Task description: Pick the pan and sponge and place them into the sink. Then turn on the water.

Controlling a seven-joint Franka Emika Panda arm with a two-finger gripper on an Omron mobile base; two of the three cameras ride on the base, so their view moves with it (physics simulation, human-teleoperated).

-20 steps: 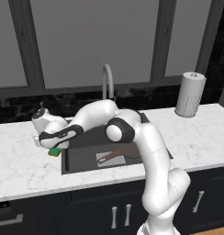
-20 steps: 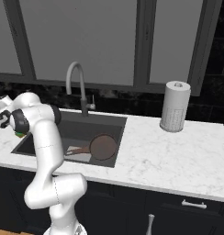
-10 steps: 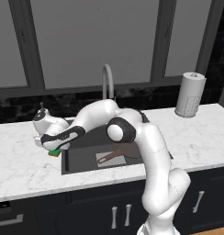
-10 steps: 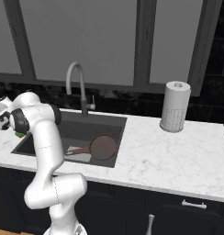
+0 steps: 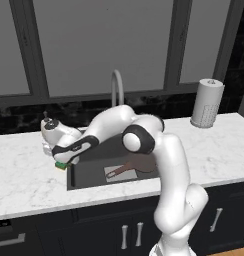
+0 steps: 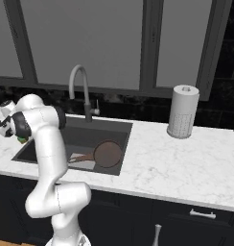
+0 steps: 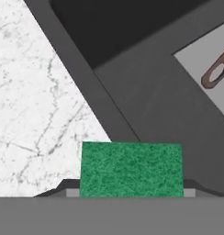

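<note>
Over the left edge of the sink (image 5: pixel 89 181), the gripper (image 5: pixel 61 161) pinches the sponge (image 7: pixel 131 169). If it lets go too soon, the sponge may land on the white counter (image 5: pixel 24 180) instead. The pan (image 6: pixel 107 154) already lies in the sink.

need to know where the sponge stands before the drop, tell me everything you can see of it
The sponge is a small rectangular block with a rough green top over a yellow layer, visible as a yellow edge in the left base view. It sits up against the gripper, at the left rim of the sink, over the line where the marble countertop meets the basin. The hand view shows its green face flat on. The fingers clamp it.
</note>
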